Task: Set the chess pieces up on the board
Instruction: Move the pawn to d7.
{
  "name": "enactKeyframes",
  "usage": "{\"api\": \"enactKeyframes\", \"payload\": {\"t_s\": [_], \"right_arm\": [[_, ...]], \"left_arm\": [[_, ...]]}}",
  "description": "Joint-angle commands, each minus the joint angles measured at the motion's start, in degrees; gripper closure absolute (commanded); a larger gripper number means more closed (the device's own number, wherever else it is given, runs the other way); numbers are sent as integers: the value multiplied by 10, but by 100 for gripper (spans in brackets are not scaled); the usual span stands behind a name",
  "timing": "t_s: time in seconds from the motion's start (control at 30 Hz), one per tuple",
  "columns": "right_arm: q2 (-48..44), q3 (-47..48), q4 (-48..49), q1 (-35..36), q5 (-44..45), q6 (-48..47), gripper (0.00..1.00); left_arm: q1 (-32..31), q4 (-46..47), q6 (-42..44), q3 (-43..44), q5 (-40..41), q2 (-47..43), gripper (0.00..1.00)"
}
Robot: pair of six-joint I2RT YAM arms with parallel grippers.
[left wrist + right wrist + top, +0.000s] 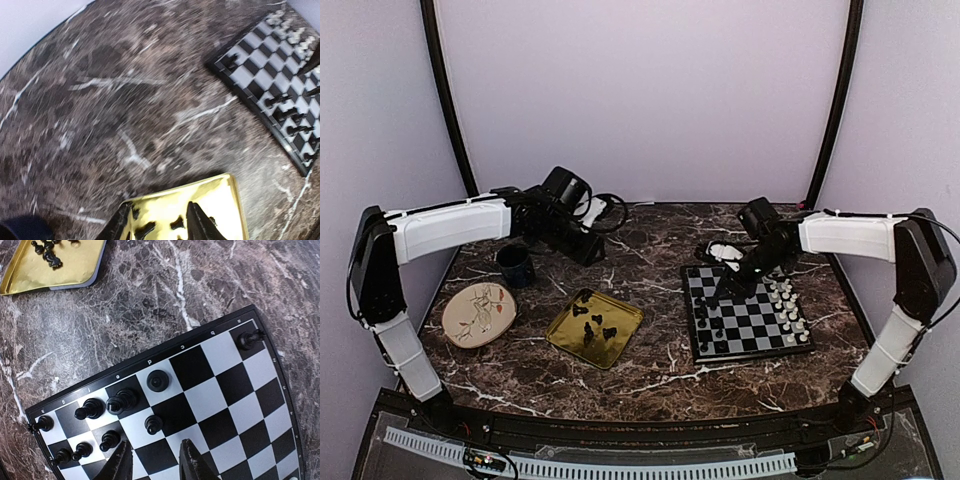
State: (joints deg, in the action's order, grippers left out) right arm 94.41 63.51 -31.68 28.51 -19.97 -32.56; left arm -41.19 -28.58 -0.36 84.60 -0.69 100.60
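Top ext. view: the board [750, 325] is laid flat on the marble table [650, 375], right of centre. Black pieces [705, 318] are seen on its left cols., white pieces [788, 305] along its right edge. A gold tray [568, 335] is placed left of the board, apart from it, w/ spare black pieces [592, 325] lying in it. A floral plate [478, 313] and a dark cup [514, 265] are located further left. The L gripper [592, 250] is positioned above the table behind the tray, and the R gripper [725, 290] over the board's far-left part. Jaw opening cannot be told from here. L wrist view (blurred): the L fingers [120, 225] are part open w/ nothing gripped, the tray's far edge below them. R wrist view: the R fingers [192, 462] are part open w/ nothing gripped, above squares just beside several black pieces near the lettered rim.
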Motion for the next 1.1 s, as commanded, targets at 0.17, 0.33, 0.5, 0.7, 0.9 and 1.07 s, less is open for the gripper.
{"api": "enactKeyframes", "payload": {"t_s": [0.17,0.33,0.5,0.7,0.9,1.07], "right_arm": [[83,74,-42,27,42,-9,66],[101,84,-51,29,42,-4,69],[110,84,-56,30,31,-4,71],[116,84,-65,30,22,-3,80],[99,68,-66,30,10,-4,88],[83,57,-68,30,1,-6,92]], "left_arm": [[50,37,-9,-90,14,-65,58],[56,28,-17,-81,-17,-53,60],[56,29,-16,-83,-12,-58,60],[56,28,-15,-82,-13,-54,60],[56,27,-13,-80,-13,-51,60],[56,26,-13,-79,-18,-48,60]]}}
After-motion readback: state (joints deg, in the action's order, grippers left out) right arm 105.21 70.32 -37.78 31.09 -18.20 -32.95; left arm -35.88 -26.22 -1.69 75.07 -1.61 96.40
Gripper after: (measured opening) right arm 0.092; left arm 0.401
